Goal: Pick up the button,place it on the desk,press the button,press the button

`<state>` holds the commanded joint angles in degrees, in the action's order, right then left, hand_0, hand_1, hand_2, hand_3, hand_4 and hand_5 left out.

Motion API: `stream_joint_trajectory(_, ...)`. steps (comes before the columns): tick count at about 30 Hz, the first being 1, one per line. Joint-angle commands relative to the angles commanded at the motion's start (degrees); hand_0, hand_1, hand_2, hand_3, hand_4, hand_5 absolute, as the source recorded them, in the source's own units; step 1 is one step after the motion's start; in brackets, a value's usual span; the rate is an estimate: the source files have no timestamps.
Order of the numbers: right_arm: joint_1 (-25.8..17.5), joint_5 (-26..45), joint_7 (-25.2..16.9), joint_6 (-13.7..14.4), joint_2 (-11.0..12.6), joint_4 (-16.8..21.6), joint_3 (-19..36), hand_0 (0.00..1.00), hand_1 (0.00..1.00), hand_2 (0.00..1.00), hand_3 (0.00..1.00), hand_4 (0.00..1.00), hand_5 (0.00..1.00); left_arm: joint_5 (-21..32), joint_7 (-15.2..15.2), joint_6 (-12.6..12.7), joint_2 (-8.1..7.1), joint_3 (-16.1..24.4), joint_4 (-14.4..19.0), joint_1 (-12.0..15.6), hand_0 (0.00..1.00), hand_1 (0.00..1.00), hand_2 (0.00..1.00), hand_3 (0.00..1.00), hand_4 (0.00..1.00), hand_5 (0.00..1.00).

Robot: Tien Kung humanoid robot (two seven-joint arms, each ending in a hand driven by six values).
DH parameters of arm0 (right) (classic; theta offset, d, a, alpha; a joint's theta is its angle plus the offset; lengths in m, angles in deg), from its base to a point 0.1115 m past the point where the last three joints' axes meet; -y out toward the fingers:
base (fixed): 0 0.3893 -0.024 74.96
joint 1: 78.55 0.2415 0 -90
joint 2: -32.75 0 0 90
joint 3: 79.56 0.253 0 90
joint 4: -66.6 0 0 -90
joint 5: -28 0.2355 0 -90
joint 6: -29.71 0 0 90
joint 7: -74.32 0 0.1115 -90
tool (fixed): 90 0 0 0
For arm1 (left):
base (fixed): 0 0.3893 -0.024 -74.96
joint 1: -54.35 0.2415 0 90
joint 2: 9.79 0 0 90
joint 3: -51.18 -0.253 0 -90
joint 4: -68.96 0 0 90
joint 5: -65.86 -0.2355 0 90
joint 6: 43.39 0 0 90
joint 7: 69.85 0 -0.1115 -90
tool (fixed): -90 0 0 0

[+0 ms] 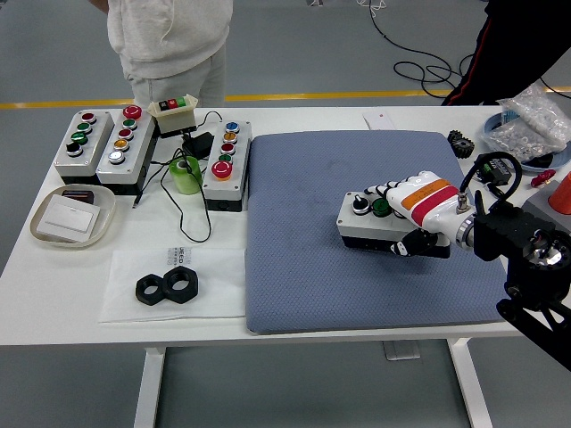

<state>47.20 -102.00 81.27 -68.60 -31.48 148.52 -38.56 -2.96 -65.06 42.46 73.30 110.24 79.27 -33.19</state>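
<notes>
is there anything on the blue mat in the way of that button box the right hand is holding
Nothing visible. The right hand grips the button box on the blue mat, whose surface around it is bare; the other button boxes sit off the mat's left edge.

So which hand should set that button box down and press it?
The right hand, probably. It already grips the button box over the blue mat, with its fingers across the box's top beside the buttons. No left arm shows in the view at all.
</notes>
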Motion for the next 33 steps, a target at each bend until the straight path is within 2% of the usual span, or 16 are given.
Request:
stream_joint_trajectory(14,-0.2,0.0,-0.7,-0.4,0.2,0.7,0.2,0.192,0.186,0.209,0.351,0.354,0.002,0.5,-0.1,0.1,0.01,-0.4,0.0,-0.1,0.742,0.915,0.985,0.941,0.613,0.998)
stream_joint_trajectory(33,-1.1,0.0,-1.9,-1.8,0.1,5.4,-0.6,0.196,0.186,0.208,0.349,0.362,0.002,-0.6,0.1,-0.1,-0.06,0.4,0.0,0.4,0.743,0.915,0.985,0.941,0.613,0.998)
